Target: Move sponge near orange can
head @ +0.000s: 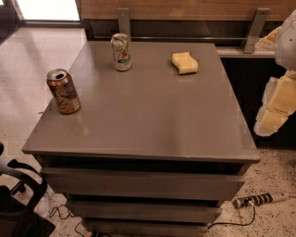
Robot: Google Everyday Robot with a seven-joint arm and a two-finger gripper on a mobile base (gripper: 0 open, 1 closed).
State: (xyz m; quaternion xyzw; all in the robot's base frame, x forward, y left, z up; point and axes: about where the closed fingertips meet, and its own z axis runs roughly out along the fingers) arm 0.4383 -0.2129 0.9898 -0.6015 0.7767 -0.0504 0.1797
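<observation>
The gripper [273, 113] is held clear of the desk [152, 120], out beyond its right edge, roughly midway between the far right and front right corners. It is tilted downward and toward the front. The white arm [287, 39] is seen above it, past the far right corner.

Single view, set high and tilted down over the front edge of the grey cabinet top [152, 120], facing the back wall [185, 9]. Middle distance: the whole top fits, with drawer fronts [138, 183] below and floor [27, 60] on both sides. Orange can [63, 91] sits left in frame, sponge [184, 62] far centre-right. Gripper [273, 115] is cropped at the right edge, beside the top, so the camera is possibly on the robot itself.
</observation>
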